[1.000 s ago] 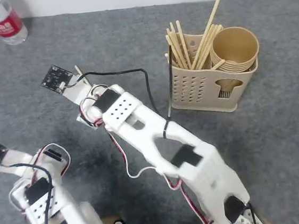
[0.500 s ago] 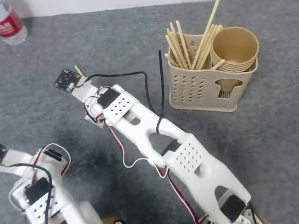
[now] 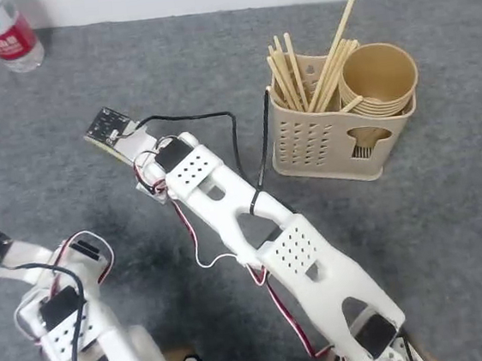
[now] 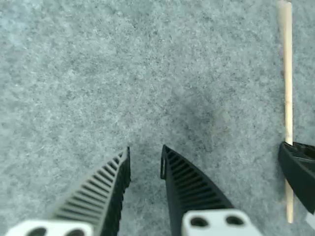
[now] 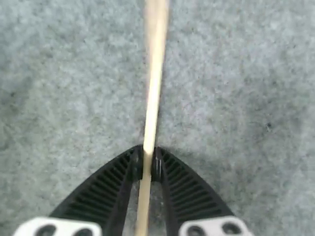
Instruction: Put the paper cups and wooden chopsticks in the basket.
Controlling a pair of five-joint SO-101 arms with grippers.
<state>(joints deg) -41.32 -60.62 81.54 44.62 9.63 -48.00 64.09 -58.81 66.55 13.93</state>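
A grey, felt-like tabletop (image 3: pixel 451 210) carries two white robot arms. The right arm (image 3: pixel 227 208) stretches from the near edge toward the far left, and the left arm (image 3: pixel 74 319) sits folded at the near left corner. At the far right stands a beige perforated basket (image 3: pixel 324 146). It already holds a nested stack of paper cups (image 3: pixel 378 75) in one compartment and a bundle of wooden chopsticks (image 3: pixel 299 75) standing on end in the other. A plastic bottle (image 3: pixel 6 33) stands at the far left corner, and the print on its red label is too small to read. The right gripper (image 5: pixel 149 155) is closed on a single loose chopstick (image 5: pixel 155 73), pinching it near one end. The rest of the stick runs out ahead over the tabletop, well apart from the basket. Whether it is lifted or resting cannot be told. The left gripper (image 4: pixel 145 152) hangs nearby with its jaws only narrowly parted and nothing between them. The chopstick is likely light, stiff and smooth. Held near its end, it may pivot or slip, so a firmer hold nearer the middle would probably steady it.
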